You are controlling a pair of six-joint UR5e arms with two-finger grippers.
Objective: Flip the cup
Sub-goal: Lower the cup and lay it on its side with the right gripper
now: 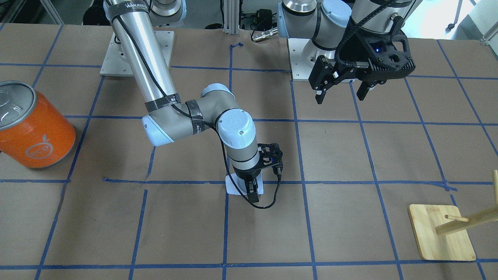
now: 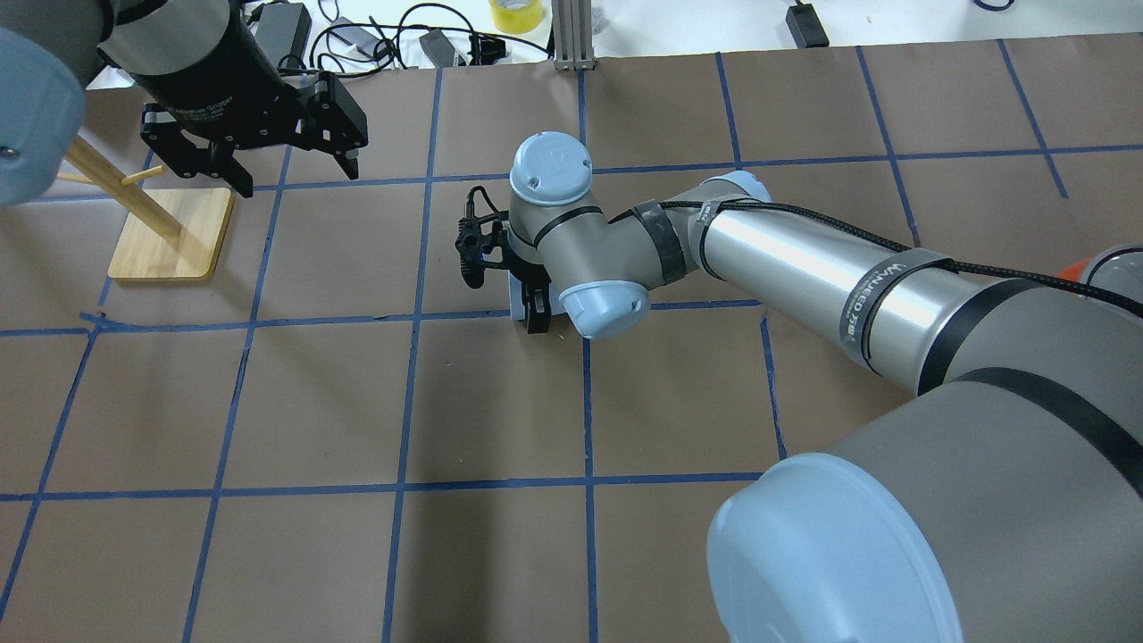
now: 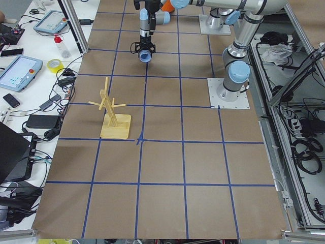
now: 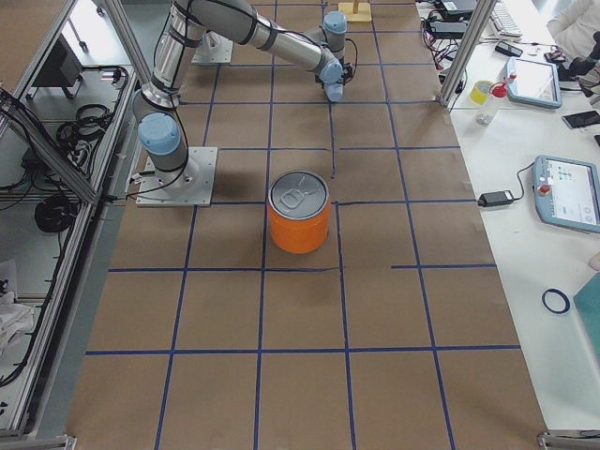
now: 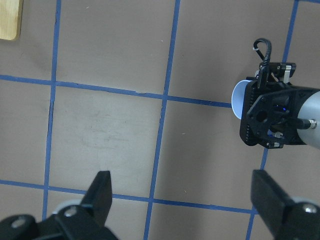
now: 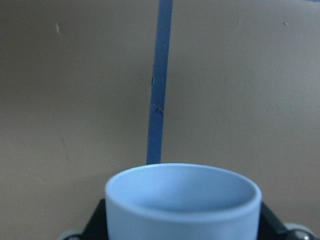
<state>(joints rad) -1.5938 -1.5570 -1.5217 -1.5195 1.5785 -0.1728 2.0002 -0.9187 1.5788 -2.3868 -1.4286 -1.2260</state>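
Now: right hand [image 1: 249, 191] clamped on small pale blue plastic cup [image 6: 182, 200]. Best, I judge: rotate wrist slowly, squeeze steady. Left hand [image 1: 340, 97], spread apart, well away from cup.

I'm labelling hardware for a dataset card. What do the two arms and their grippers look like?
The right arm and left arm are silver-grey tubes with pale blue joint caps. A black braided cable runs along the right one under black tape bands, one with white lettering. The left gripper and right gripper are black and two-fingered.
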